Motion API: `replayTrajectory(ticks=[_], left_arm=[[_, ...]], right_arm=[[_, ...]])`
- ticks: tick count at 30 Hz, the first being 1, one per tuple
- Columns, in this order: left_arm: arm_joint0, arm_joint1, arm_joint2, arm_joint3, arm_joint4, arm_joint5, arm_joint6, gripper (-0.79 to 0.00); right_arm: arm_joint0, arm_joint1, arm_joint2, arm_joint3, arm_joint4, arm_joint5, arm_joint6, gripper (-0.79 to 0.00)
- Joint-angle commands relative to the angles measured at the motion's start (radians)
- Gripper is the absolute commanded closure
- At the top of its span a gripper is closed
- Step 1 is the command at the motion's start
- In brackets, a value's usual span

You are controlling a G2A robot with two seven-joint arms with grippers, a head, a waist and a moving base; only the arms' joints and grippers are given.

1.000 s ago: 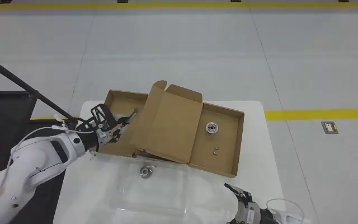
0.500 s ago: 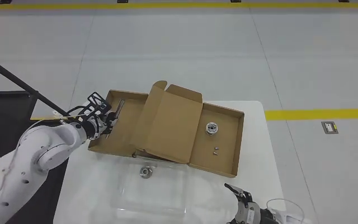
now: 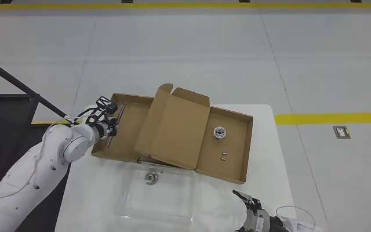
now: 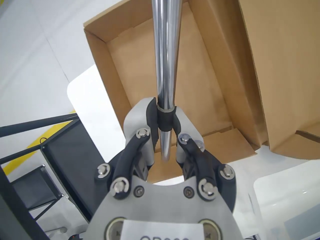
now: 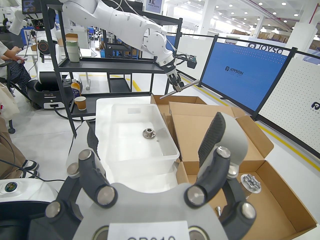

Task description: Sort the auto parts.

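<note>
Left claw (image 4: 165, 121) pinches rod (image 4: 165, 51), apparently off-centre, above box (image 4: 120, 58) edge; smooth steel could pivot or slip free. Right claw (image 5: 155, 131) spread.

The left arm (image 3: 58, 153) is white and round. The left gripper (image 4: 165, 121) and right gripper (image 5: 153, 126) have black links, shiny screws, grey fingers (image 5: 233, 136).

Two cardboard boxes (image 3: 235, 142), one clear bin (image 5: 130, 131), one steel rod (image 4: 166, 51) and two round metal parts (image 3: 151, 177) (image 3: 218, 132)
</note>
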Motion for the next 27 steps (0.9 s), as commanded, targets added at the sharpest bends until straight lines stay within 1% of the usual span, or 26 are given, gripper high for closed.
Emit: replayTrajectory(ticks=[1,8,11,14,17,20,21,25,27], left_arm=[[-0.04,-0.044,0.043,0.072,0.005,0.003,0.005,0.0],[-0.137,-0.179,0.155,0.275,0.02,-0.012,-0.019,0.0],[-0.167,-0.231,0.192,0.355,0.027,-0.026,-0.048,0.0],[-0.188,-0.276,0.215,0.427,0.029,-0.034,-0.06,0.0],[-0.205,-0.314,0.228,0.49,0.034,-0.044,-0.063,-0.209],[-0.217,-0.344,0.234,0.542,0.039,-0.054,-0.057,-0.329],[-0.22,-0.353,0.234,0.559,0.042,-0.057,-0.053,-0.351],[-0.237,-0.376,0.223,0.613,0.045,-0.078,-0.02,-0.391],[-0.246,-0.38,0.21,0.631,0.043,-0.093,0.008,-0.465]], right_arm=[[0.0,0.0,0.0,0.0,0.0,0.0,0.0,-0.785],[0.0,0.0,0.0,0.0,0.0,0.0,0.0,-0.785],[0.0,0.0,0.0,0.0,0.0,0.0,0.0,-0.785],[0.0,0.0,0.0,0.0,0.0,0.0,0.0,-0.785],[0.0,0.0,0.0,0.0,0.0,0.0,0.0,-0.785],[0.0,0.0,0.0,0.0,0.0,0.0,0.0,-0.785],[0.0,0.0,0.0,0.0,0.0,0.0,0.0,-0.785],[0.0,0.0,0.0,0.0,0.0,0.0,0.0,-0.785],[0.0,0.0,0.0,0.0,0.0,0.0,0.0,-0.785]])
